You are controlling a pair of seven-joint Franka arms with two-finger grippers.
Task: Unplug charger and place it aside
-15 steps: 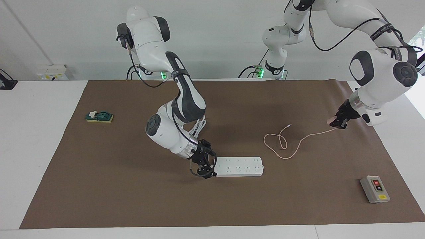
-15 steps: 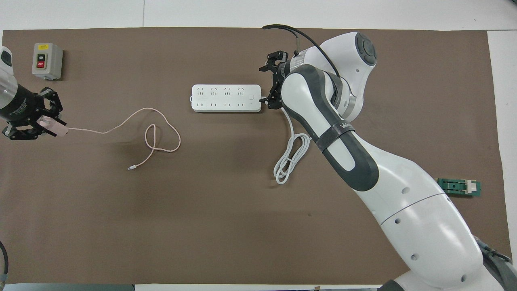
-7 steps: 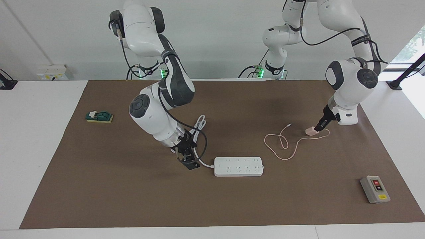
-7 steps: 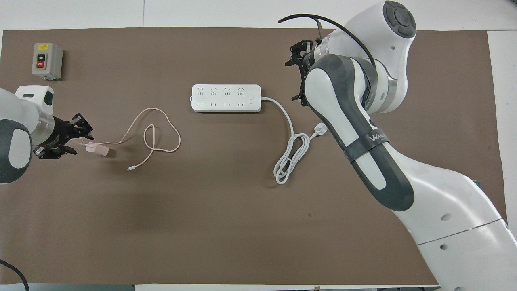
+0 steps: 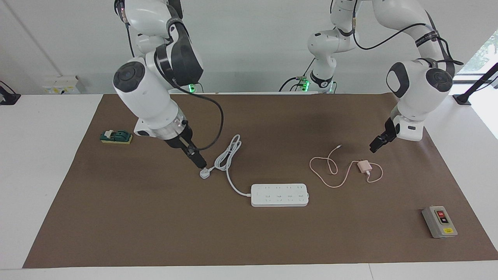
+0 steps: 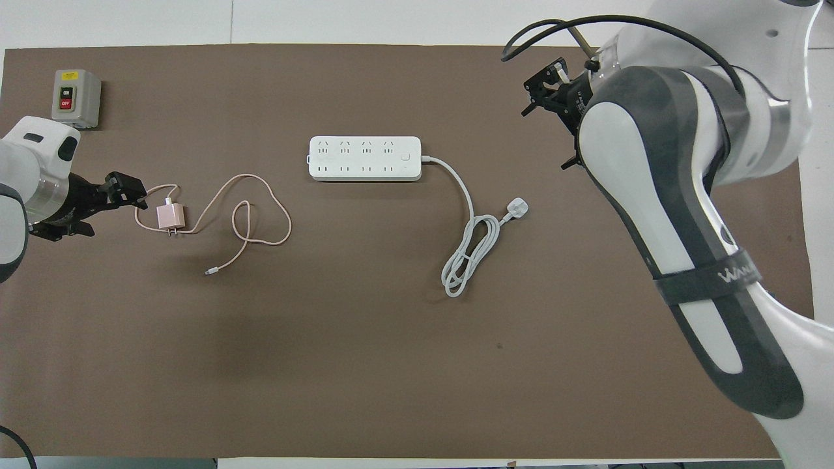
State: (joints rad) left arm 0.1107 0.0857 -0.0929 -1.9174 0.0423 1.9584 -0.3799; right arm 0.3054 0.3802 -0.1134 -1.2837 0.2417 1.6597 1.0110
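The pale pink charger (image 5: 364, 167) lies loose on the brown mat, unplugged, its thin pink cable (image 5: 330, 171) looped beside it. It lies toward the left arm's end from the white power strip (image 5: 280, 195). It also shows in the overhead view (image 6: 171, 216). My left gripper (image 5: 378, 144) hangs open and empty well above the mat beside the charger, not touching it; it also shows in the overhead view (image 6: 114, 212). My right gripper (image 5: 196, 158) is open and empty, raised over the power strip's white plug (image 5: 204, 173); it also shows in the overhead view (image 6: 544, 133).
The strip's thick white cord (image 5: 227, 155) lies coiled nearer to the robots than the strip. A grey switch box (image 5: 439, 222) sits at the left arm's end of the mat. A small green part (image 5: 116, 137) sits at the right arm's end.
The left gripper has let go of the charger, which now lies on the mat, and has drawn back from it. The right arm has lifted away from the power strip's end toward the robots.
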